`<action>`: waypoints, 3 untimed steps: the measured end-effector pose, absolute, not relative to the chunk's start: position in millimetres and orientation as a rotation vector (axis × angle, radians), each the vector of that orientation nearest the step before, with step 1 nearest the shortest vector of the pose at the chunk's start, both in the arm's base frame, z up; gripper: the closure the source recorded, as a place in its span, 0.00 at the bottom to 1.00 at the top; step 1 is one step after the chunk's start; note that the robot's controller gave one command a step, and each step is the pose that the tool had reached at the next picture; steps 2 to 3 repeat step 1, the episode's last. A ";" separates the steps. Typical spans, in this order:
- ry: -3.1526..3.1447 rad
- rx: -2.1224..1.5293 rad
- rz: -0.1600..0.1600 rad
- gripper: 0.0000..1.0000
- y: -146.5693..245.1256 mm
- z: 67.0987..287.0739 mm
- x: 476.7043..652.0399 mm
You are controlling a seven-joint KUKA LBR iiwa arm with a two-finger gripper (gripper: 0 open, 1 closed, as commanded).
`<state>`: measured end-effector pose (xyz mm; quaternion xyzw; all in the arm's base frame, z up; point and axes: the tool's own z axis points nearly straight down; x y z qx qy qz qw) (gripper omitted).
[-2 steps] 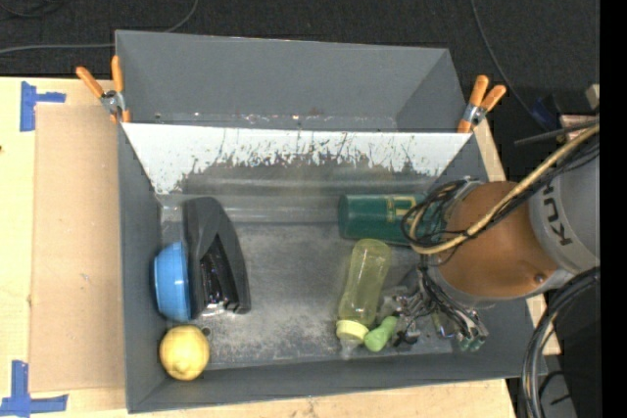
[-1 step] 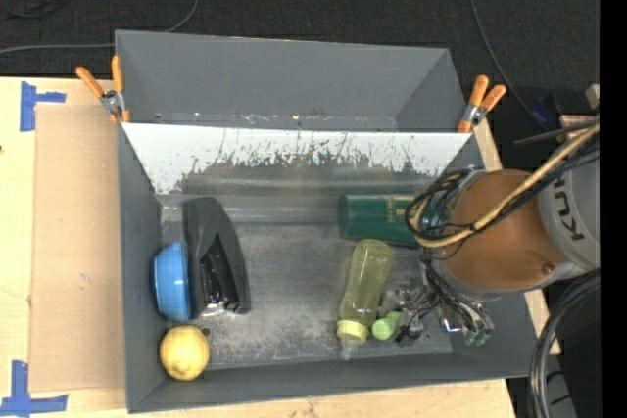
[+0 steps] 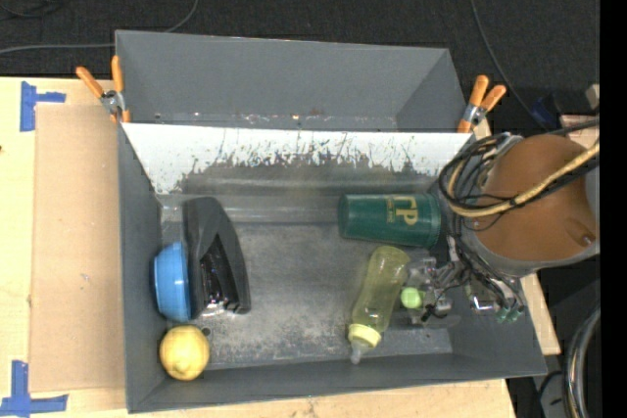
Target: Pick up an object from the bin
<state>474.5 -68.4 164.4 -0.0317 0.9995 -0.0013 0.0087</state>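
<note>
My gripper is low in the bin's right front corner, under the arm's orange cover. A small bright green round thing lies right at its left side; whether it is held I cannot tell. Just left of that, a pale yellow-green squeeze bottle lies on its side, cap toward the front. A dark green can rests on its side behind the bottle, close to the gripper's far side.
Along the left wall lie a black stapler, a blue bowl and, in the front left corner, a yellow lemon. Bare floor stretches between the stapler and the bottle.
</note>
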 end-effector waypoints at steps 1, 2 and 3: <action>3.131 -0.103 0.001 1.00 -51.1 228.8 474.2; 3.131 -0.103 0.001 1.00 -51.1 228.8 474.2; 3.131 -0.103 0.001 1.00 -51.1 228.8 474.2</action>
